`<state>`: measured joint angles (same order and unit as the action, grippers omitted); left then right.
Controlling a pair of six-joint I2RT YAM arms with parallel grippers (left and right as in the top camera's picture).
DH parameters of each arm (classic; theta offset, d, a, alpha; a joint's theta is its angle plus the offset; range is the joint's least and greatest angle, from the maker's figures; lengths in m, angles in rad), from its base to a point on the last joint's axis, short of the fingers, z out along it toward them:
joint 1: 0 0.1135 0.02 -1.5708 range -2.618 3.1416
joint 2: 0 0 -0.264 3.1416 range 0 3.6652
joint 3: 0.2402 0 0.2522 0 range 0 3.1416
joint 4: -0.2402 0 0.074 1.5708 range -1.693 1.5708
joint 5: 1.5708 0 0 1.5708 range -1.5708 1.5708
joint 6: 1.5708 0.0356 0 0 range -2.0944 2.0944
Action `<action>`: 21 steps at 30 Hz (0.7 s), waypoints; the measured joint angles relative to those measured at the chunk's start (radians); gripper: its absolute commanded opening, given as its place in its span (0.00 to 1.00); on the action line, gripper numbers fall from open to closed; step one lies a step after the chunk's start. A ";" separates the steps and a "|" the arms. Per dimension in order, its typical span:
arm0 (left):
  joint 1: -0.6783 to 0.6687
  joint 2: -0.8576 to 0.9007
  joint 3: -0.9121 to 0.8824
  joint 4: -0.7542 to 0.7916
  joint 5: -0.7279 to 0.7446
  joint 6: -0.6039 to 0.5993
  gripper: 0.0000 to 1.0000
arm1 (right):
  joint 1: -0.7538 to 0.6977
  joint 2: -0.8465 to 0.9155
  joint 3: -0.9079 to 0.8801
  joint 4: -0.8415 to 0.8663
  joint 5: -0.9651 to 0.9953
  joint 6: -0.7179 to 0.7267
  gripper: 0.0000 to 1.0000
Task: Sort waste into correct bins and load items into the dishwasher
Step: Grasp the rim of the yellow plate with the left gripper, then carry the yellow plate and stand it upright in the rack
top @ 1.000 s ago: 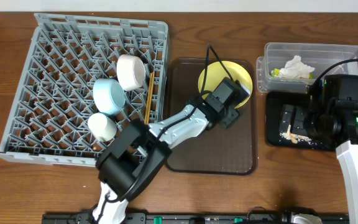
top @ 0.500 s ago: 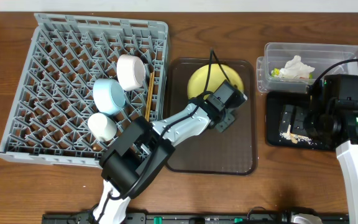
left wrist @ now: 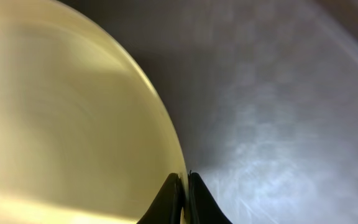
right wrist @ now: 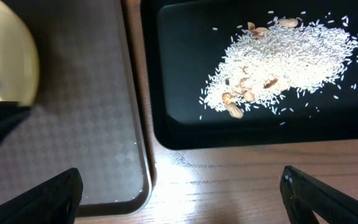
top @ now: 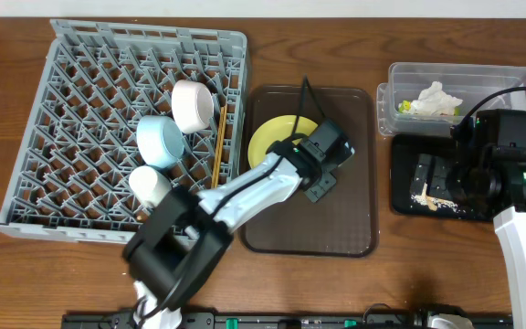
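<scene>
Pegs fill the grey dish rack (top: 71, 119), which takes up the left of the overhead view. Beside it on the wooden table lies the brown serving tray (top: 336, 219), and further right are the black tray (top: 405, 203) and, behind it, the clear tub (top: 500, 78).

The yellow-green plate (top: 268, 137) sits over the brown tray's far-left part, close to the rack. The left gripper (left wrist: 185, 186) has its fingers pinched nearly together on the plate's rim.

In the rack, the white bowl (top: 193, 105), the blue bowl (top: 160, 140) and the cup (top: 150, 185) lie on their sides in a diagonal line. The chopsticks (top: 219, 142) lie along the rack's right wall.

The crumpled wrapper (top: 436, 99) rests inside the tub. The crumbs (right wrist: 278, 62) lie heaped in the black tray.

The right gripper (right wrist: 180, 196) hangs above that tray's edge with its fingers spread wide and nothing between them.
</scene>
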<state>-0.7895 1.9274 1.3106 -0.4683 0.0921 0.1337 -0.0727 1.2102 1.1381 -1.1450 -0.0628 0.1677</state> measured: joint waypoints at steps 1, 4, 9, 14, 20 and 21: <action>0.000 -0.035 -0.002 0.000 0.000 -0.005 0.06 | 0.000 0.000 0.000 -0.001 0.000 0.000 0.99; 0.003 -0.143 -0.003 0.000 0.006 -0.025 0.06 | 0.000 0.000 0.000 -0.001 0.000 0.000 0.99; 0.043 -0.330 -0.003 -0.019 0.011 -0.103 0.06 | 0.000 0.000 0.000 -0.002 0.000 0.000 0.99; 0.156 -0.458 -0.003 -0.021 0.016 -0.197 0.06 | 0.000 0.000 0.000 -0.002 0.000 0.000 0.99; 0.352 -0.509 -0.003 0.004 0.144 -0.287 0.06 | 0.000 0.000 0.000 -0.002 0.000 0.000 0.99; 0.383 -0.509 -0.003 0.005 0.176 -0.299 0.06 | 0.000 0.000 0.000 -0.003 0.000 0.000 0.99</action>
<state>-0.4061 1.4189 1.3071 -0.4629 0.2680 -0.1650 -0.0727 1.2102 1.1381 -1.1477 -0.0628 0.1677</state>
